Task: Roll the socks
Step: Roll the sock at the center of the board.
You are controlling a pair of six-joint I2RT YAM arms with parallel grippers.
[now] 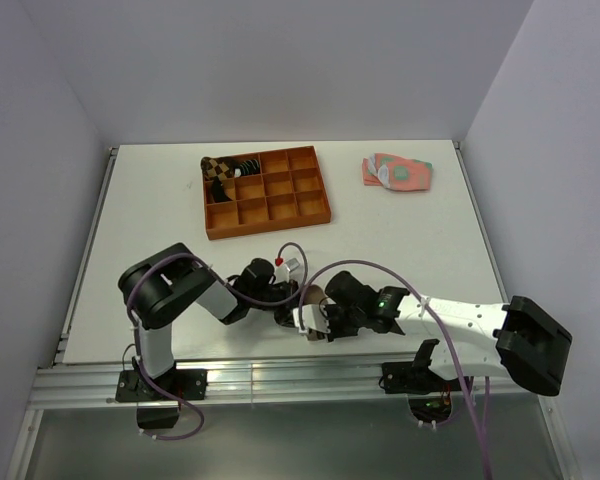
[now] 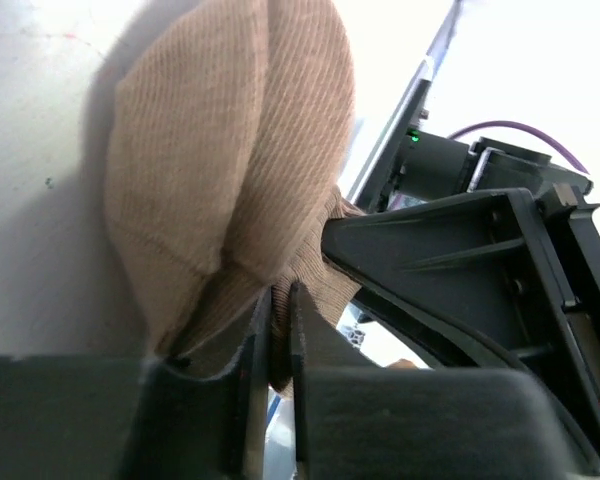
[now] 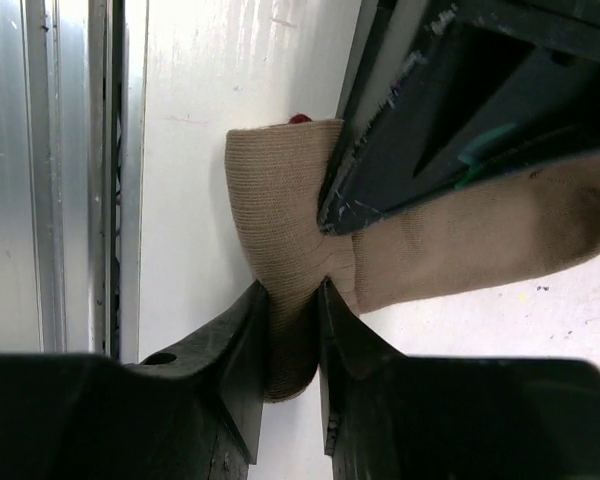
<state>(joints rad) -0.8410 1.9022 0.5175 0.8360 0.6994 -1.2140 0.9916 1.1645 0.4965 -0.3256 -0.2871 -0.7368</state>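
Ribbed tan sock (image 3: 280,200), soft and folded, pinched by right gripper (image 3: 293,300) and narrow-jawed left gripper (image 2: 279,305), orange grid tray (image 1: 270,228) well beyond

tan sock (image 3: 280,200): ribbed knit cloth, matt; table (image 3: 195,150) smooth; right gripper (image 3: 292,300) matt plastic.

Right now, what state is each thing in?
tan sock: bunched, pinched from both sides
left end effector: shut on tan sock
right end effector: shut on tan sock
checkered sock: rolled, in orange tray
black striped sock: in same tray
pink-and-green socks: flat, untouched
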